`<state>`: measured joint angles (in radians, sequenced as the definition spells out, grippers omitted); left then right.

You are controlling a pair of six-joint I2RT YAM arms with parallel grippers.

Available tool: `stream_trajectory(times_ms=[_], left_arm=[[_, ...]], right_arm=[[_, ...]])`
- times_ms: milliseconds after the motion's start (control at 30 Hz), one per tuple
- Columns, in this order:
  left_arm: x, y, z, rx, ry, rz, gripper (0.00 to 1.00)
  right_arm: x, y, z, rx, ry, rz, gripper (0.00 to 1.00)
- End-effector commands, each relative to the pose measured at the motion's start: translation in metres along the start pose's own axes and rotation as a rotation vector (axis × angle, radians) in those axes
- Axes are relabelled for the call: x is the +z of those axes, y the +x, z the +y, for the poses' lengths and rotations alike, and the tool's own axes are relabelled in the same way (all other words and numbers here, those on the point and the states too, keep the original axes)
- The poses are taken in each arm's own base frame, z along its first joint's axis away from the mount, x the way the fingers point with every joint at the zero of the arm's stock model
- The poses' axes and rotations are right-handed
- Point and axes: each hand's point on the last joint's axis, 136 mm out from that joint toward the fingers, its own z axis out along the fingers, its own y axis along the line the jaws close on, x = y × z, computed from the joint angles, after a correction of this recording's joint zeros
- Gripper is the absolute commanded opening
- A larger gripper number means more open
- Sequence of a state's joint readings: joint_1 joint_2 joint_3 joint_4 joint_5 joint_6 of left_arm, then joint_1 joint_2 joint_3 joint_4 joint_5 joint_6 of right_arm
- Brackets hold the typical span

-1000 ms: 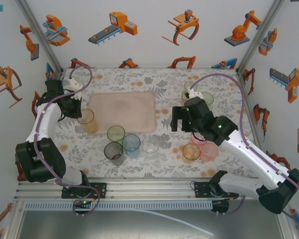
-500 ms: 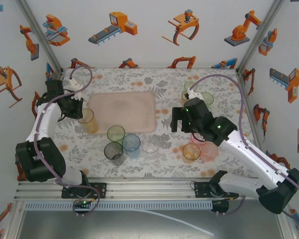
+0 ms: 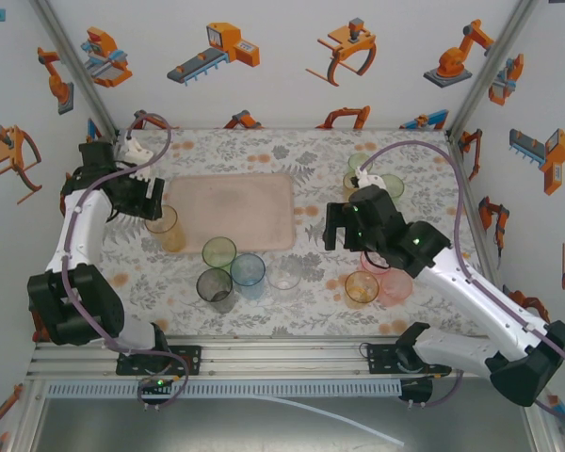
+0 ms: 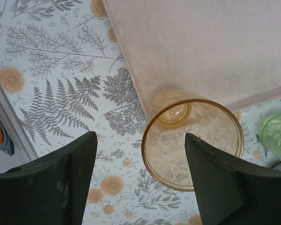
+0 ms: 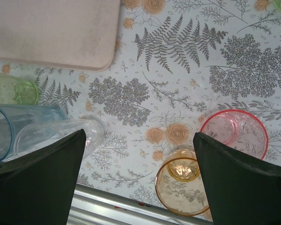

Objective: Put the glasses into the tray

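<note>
Fern-print tablecloth [image 3: 313, 309], amber glass [image 3: 167, 229] just inside the pale pink tray [image 3: 234, 209].

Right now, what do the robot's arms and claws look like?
The left arm and right arm are white tubes with black joints, each trailing a looping purple cable. The left gripper and right gripper are black, with two broad, flat fingers.

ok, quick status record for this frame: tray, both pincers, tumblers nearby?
tray: one amber tumbler inside
left pincer: open, over amber tumbler at tray's near-left corner
right pincer: open, empty, near pink tumbler and second amber tumbler
front of tray: green tumbler, blue tumbler, grey tumbler, clear tumbler, upright
</note>
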<state>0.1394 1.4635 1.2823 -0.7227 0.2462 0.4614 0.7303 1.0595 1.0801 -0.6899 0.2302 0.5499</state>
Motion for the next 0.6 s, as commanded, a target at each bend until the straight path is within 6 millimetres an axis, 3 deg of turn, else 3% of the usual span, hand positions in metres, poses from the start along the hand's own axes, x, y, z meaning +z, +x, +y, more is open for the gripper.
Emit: stream_trajectory(times_ms=[0,200,267,467,567], left_arm=[[-0.032,-0.015,0.005,-0.007,-0.05,-0.045,0.73],[-0.088,-0.033,-0.007,0.02,-0.084,-0.131,0.81],[-0.104,-0.032,-0.022,0.063,-0.067,-0.153,0.84],[-0.121,-0.003,-0.091,0.249,0.047,-0.114,0.88],[-0.132,-0.003,-0.115,0.263,0.107,-0.137,0.93]], right_arm=[[-0.012,-0.005,-0.003,0.018,0.003,-0.04,0.86],[-0.012,-0.005,-0.008,0.018,0.021,-0.053,0.86],[-0.01,-0.004,-0.005,0.037,0.003,-0.052,0.86],[-0.006,-0.004,0.005,0.091,-0.069,-0.088,0.86],[-0.005,0.0,0.002,0.095,-0.054,-0.068,0.86]])
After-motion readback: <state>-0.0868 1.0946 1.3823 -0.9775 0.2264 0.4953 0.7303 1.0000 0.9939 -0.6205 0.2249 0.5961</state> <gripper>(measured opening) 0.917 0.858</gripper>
